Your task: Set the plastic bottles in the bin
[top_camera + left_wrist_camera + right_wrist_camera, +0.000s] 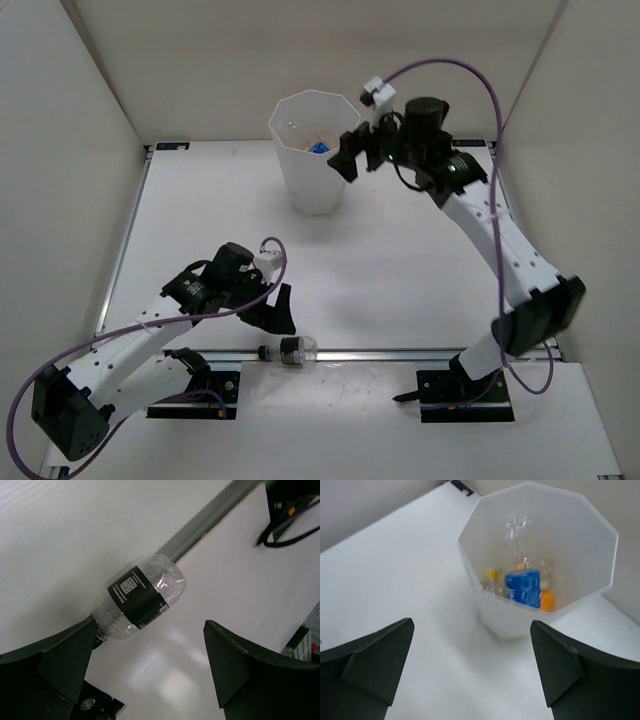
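Observation:
The clear bottle with a black band (pixel 288 351) lies on its side at the table's near edge, against the metal rail. In the left wrist view the bottle (pixel 140 597) lies just ahead of my open, empty left gripper (pixel 150 665), its neck end by the left finger. From above, the left gripper (pixel 275 310) hovers just behind the bottle. The white bin (pixel 300 195) stands at the back centre. My right gripper (pixel 352 155) is open and empty beside the bin's right rim. The bin (pixel 520 620) holds the blue-label bottle (pixel 524 587), the orange bottle (pixel 546 600) and a yellow-capped one (pixel 491 574).
A metal rail (pixel 420 353) runs along the table's near edge and also shows in the left wrist view (pixel 200 530). Black arm mounting plates (pixel 465 395) sit in front of it. Pale enclosure walls (pixel 60 150) stand to the left, right and back.

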Tool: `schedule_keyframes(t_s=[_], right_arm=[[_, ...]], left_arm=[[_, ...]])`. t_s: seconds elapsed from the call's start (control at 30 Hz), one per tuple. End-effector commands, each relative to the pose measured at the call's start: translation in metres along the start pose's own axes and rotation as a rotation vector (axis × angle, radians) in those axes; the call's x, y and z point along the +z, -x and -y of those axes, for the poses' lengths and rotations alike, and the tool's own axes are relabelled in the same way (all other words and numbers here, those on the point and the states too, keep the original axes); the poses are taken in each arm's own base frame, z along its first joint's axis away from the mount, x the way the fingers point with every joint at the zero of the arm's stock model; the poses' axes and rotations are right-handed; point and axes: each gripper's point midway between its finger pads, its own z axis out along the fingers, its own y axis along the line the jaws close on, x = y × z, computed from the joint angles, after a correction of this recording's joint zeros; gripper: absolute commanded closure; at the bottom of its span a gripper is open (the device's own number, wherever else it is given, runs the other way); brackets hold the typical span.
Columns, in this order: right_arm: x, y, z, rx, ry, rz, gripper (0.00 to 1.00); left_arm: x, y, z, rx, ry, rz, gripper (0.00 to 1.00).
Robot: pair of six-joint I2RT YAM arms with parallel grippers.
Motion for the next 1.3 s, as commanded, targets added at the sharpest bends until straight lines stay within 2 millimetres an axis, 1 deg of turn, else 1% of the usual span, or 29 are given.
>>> schedule_keyframes(t_s=[0.0,0.03,0.07,0.1,0.13,0.17,0.2,0.27,0.3,0.33,0.37,0.4,0.53,0.57,0.6,0.63,0.67,0.73,0.77,0.8,0.87,0.9,0.97,1.07,1.1,1.17,1.2,1.23,1.27], right_arm=[[-0.048,-0.043,-0.035,0.068,0.047,-0.083,0.01],[-0.062,-0.038,-0.04,0.082,0.044,-0.052,0.01],[-0.065,-0.063,-0.043,0.117,0.046,-0.091,0.0],[-0.077,-0.067,-0.05,0.129,0.058,-0.08,0.01],[-0.09,-0.063,-0.052,0.158,0.065,-0.057,0.01],[-0.093,-0.075,-0.054,0.194,0.084,-0.07,0.01],[-0.102,-0.076,-0.05,0.198,0.072,-0.051,0.0],[-0.115,-0.078,-0.056,0.201,0.09,-0.032,0.01],[-0.117,-0.087,-0.054,0.21,0.076,-0.055,0.01],[-0.12,-0.088,-0.054,0.198,0.07,-0.048,0.0],[-0.124,-0.085,-0.055,0.183,0.062,-0.041,0.01],[-0.125,-0.089,-0.055,0.184,0.058,-0.046,0.01],[-0.132,-0.093,-0.051,0.186,0.023,-0.014,0.01],[-0.134,-0.103,-0.056,0.206,0.041,-0.019,0.01],[-0.14,-0.093,-0.052,0.202,0.038,0.028,0.01],[-0.141,-0.099,-0.045,0.214,0.02,0.033,0.01],[-0.143,-0.104,-0.051,0.232,0.048,0.035,0.01],[-0.15,-0.098,-0.04,0.245,0.03,0.07,0.01],[-0.151,-0.101,-0.04,0.255,0.04,0.071,0.01],[-0.156,-0.097,-0.038,0.242,0.032,0.095,0.01],[-0.156,-0.105,-0.036,0.261,0.03,0.089,0.01],[-0.16,-0.099,-0.035,0.248,0.022,0.107,0.01],[-0.161,-0.102,-0.031,0.251,0.01,0.111,0.01],[-0.159,-0.105,-0.029,0.259,0.009,0.116,0.01],[-0.16,-0.103,-0.03,0.256,0.014,0.12,0.01],[-0.159,-0.105,-0.029,0.261,0.013,0.124,0.01],[-0.158,-0.11,-0.03,0.277,0.016,0.113,0.01],[-0.159,-0.108,-0.029,0.278,0.008,0.124,0.01],[-0.159,-0.107,-0.025,0.276,-0.001,0.128,0.01]], left_arm=[[0.006,-0.012,0.012,0.132,-0.07,-0.051,0.01],[0.009,-0.013,0.007,0.145,-0.041,-0.061,0.01],[0.013,-0.019,0.001,0.176,-0.026,-0.084,0.01],[0.015,-0.016,-0.002,0.182,-0.008,-0.09,0.01],[0.015,-0.009,-0.001,0.201,0.01,-0.071,0.01],[0.017,-0.007,0.0,0.232,0.016,-0.073,0.02],[0.021,-0.003,0.001,0.271,0.027,-0.064,0.01],[0.024,-0.001,0.004,0.317,0.011,-0.071,0.01],[0.027,-0.003,0.002,0.321,0.001,-0.102,0.01],[0.029,-0.007,0.007,0.334,-0.044,-0.135,0.02],[0.033,-0.008,0.012,0.354,-0.056,-0.138,0.02],[0.038,-0.014,0.013,0.37,-0.039,-0.167,0.02],[0.053,-0.037,0.008,0.372,-0.008,-0.274,0.02],[0.057,-0.036,0.006,0.37,0.003,-0.27,0.01],[0.059,-0.038,0.005,0.367,-0.006,-0.271,0.01],[0.059,-0.038,0.005,0.367,-0.006,-0.277,0.01],[0.06,-0.041,0.002,0.357,0.0,-0.287,0.01],[0.063,-0.041,0.002,0.355,0.014,-0.276,0.01],[0.066,-0.041,-0.002,0.366,0.049,-0.272,0.01],[0.069,-0.046,-0.006,0.362,0.062,-0.282,0.01],[0.077,-0.054,-0.015,0.341,0.122,-0.327,0.02],[0.078,-0.054,-0.02,0.35,0.163,-0.328,0.01],[0.082,-0.061,-0.031,0.343,0.223,-0.368,0.01],[0.086,-0.061,-0.03,0.361,0.239,-0.375,0.01],[0.086,-0.057,-0.03,0.368,0.258,-0.361,0.02],[0.088,-0.043,-0.026,0.404,0.291,-0.32,0.11],[0.085,-0.033,-0.028,0.403,0.323,-0.293,0.2],[0.083,-0.025,-0.025,0.403,0.322,-0.281,0.32],[0.079,-0.018,-0.024,0.383,0.316,-0.266,0.38]])
